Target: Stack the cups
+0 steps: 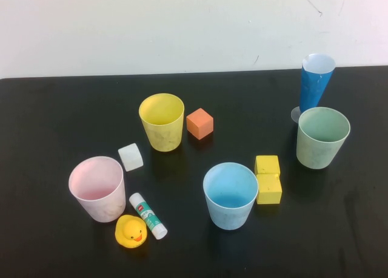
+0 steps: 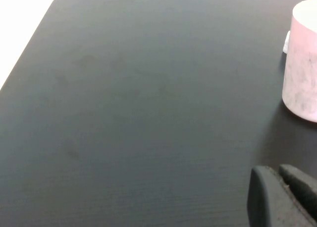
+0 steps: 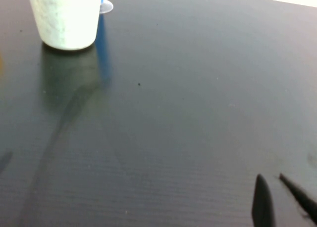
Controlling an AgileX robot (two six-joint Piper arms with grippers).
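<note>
While all four cups stand upright and apart on the black matte table [image 1: 60,108], none is nested in another. The yellow matte plastic tapered cup [image 1: 162,121] is placed toward the middle rear, with an orange cube [image 1: 200,123] just beside it on its right. The pink matte plastic cup [image 1: 97,188] is set at the front left; a small white cube [image 1: 131,156] lies near it toward the rear, and a white glue stick with a green label [image 1: 148,215] and a yellow rubber duck [image 1: 131,231] lie close to its base at the front. The light blue matte plastic cup [image 1: 230,195] is seen front of centre, with two yellow cubes [image 1: 268,180] touching each other just to its right. The pale green matte plastic cup [image 1: 322,136] is found at the right, and a tall narrow dark-blue cone on a clear round base [image 1: 315,84] stands just behind it. Neither arm is visible from the high view. From the left wrist camera, the left gripper [image 2: 282,197] is seen low over bare table near the pink cup [image 2: 302,63], its fingertips closed together. From the right wrist camera, the right gripper [image 3: 277,197] is seen above bare table, well apart from the pale green cup [image 3: 67,16], with its dark fingertips closed together.
</note>
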